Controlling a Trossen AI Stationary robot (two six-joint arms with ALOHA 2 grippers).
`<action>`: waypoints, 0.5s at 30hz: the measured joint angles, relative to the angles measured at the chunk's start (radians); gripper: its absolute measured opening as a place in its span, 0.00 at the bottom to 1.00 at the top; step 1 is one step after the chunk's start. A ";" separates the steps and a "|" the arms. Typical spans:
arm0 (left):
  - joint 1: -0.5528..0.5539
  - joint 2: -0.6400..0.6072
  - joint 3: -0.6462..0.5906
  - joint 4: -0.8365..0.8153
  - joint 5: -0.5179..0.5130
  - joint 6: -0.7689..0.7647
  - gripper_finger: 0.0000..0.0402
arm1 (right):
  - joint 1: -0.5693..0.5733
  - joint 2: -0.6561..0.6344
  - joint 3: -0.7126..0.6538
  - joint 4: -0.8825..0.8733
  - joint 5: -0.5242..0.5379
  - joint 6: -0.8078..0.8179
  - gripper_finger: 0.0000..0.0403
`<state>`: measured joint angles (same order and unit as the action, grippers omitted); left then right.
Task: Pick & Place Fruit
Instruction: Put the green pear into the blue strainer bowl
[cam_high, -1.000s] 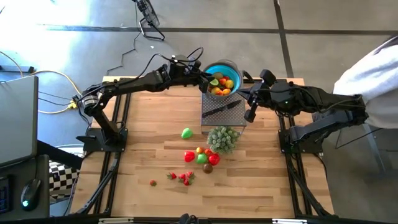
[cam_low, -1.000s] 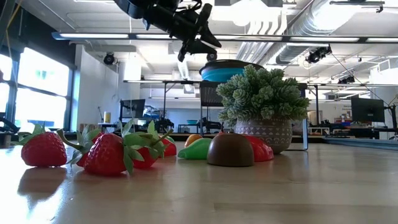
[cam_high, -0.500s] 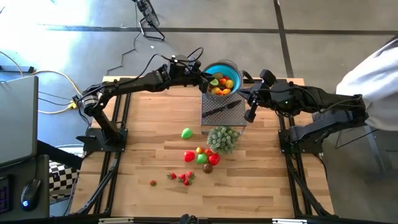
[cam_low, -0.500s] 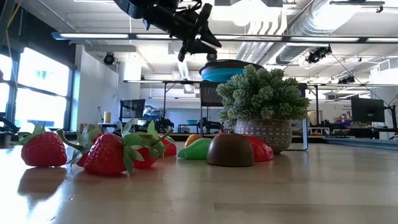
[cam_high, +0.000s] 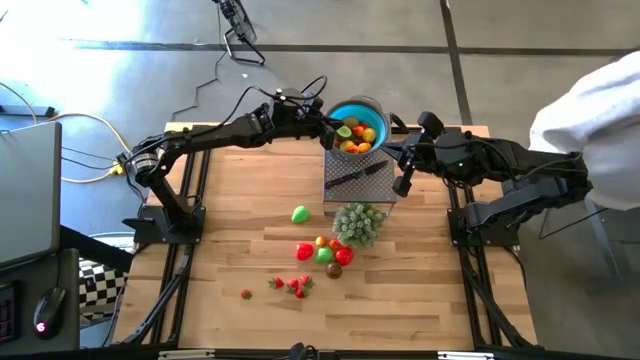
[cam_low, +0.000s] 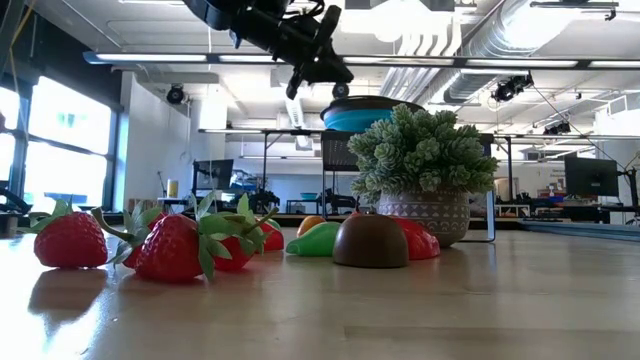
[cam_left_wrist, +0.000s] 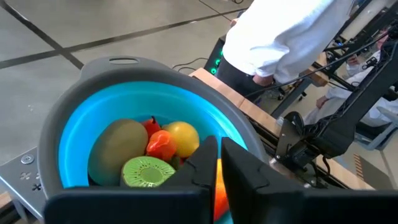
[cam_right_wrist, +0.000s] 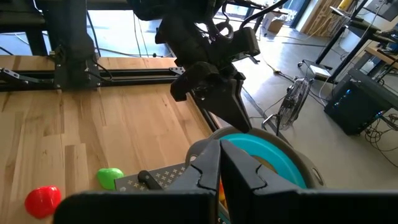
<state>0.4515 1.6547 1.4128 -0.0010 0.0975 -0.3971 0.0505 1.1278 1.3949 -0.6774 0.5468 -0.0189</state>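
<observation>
The blue bowl (cam_high: 372, 108) in its grey holder stands at the table's far edge and holds several fruits (cam_left_wrist: 163, 144): red, yellow, orange, and a green cut one. My left gripper (cam_left_wrist: 219, 155) hangs shut just above the bowl's left rim, holding nothing; the low view shows it (cam_low: 335, 75) above the bowl (cam_low: 360, 115). My right gripper (cam_high: 402, 185) waits shut to the bowl's right, above the table. More fruit lies on the wood: a green one (cam_high: 300, 213), a mixed cluster (cam_high: 328, 252), and strawberries (cam_high: 295, 285).
A grey perforated stand with a black-handled knife (cam_high: 358, 175) sits in front of the bowl. A pale green potted plant (cam_high: 358, 222) stands beside the fruit cluster. A person in a white sleeve (cam_high: 590, 110) is past the table's right edge.
My left gripper has shut its fingers while staying in place above the bowl. The fruit in the bowl and on the table lies as before.
</observation>
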 joint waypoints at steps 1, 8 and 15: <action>0.000 0.000 0.000 0.000 0.000 0.000 0.03 | 0.000 0.000 0.000 0.000 0.000 0.000 0.01; 0.000 -0.004 0.000 -0.005 0.035 -0.002 0.00 | 0.000 0.000 0.000 0.000 0.000 0.000 0.01; -0.007 -0.076 0.001 -0.156 0.085 0.054 0.00 | 0.000 0.000 0.000 0.000 0.000 0.000 0.01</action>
<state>0.4443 1.5782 1.4136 -0.1574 0.1822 -0.3431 0.0505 1.1278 1.3949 -0.6777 0.5465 -0.0189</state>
